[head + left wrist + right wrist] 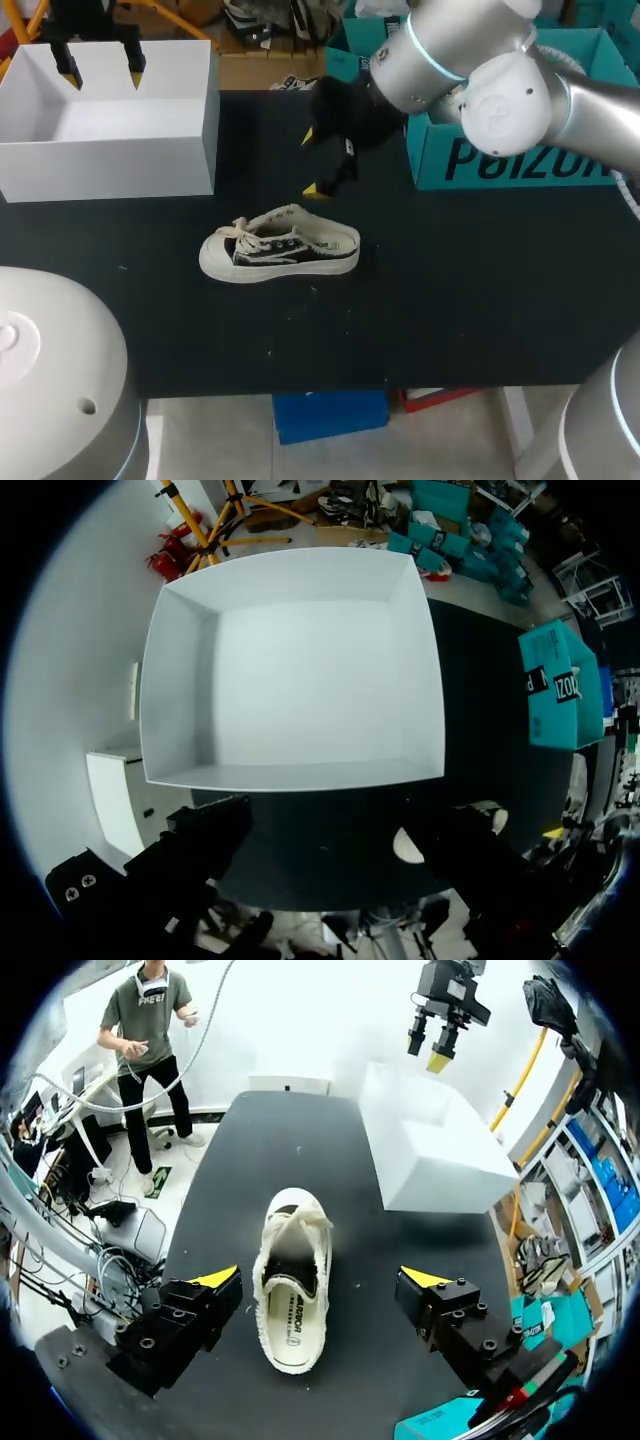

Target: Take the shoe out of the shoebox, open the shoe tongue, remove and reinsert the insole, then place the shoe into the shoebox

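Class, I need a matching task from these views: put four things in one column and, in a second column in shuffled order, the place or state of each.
Column one:
1. white rectangular shoebox
2. cream-and-black canvas sneaker
3. left gripper
4. right gripper

Column two:
A. open, above the sneaker
B. lying on the black table, outside the shoebox
C. empty, at the table's far left
D. open, above the shoebox

Pairs: 1-C, 2-B, 3-D, 4-A.
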`<state>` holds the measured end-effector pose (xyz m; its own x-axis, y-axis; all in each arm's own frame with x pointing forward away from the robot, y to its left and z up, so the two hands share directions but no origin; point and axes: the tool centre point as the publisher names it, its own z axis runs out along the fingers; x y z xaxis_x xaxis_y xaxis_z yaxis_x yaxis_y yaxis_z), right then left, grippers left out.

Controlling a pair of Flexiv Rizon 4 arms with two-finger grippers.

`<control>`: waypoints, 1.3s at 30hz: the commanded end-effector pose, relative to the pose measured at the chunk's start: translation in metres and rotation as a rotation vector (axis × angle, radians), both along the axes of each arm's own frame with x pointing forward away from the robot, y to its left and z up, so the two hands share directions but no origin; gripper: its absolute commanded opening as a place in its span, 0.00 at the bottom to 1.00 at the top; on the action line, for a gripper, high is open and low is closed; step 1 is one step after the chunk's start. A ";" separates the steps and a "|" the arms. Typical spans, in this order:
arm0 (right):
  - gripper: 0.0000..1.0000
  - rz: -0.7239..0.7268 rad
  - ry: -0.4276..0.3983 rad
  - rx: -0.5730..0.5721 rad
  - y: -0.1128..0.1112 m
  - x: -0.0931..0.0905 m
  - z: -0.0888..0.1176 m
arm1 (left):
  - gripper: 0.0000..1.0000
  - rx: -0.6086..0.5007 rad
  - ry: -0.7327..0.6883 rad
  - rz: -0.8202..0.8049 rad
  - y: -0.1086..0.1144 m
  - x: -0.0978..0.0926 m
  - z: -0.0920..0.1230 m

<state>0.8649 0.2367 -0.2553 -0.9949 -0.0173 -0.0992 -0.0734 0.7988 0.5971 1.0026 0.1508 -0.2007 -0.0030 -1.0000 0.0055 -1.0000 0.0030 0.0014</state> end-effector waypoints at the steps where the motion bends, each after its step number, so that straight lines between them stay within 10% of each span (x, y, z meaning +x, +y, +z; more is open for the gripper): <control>1: 1.00 0.010 -0.001 0.107 -0.001 -0.001 -0.004 | 1.00 0.003 0.001 0.002 -0.001 -0.001 0.000; 28: 1.00 0.010 -0.001 0.107 -0.001 -0.001 -0.004 | 1.00 0.003 0.001 0.002 -0.001 -0.001 0.000; 39: 1.00 -0.068 0.007 0.141 -0.014 -0.018 -0.045 | 1.00 0.003 0.001 0.002 -0.001 -0.001 0.000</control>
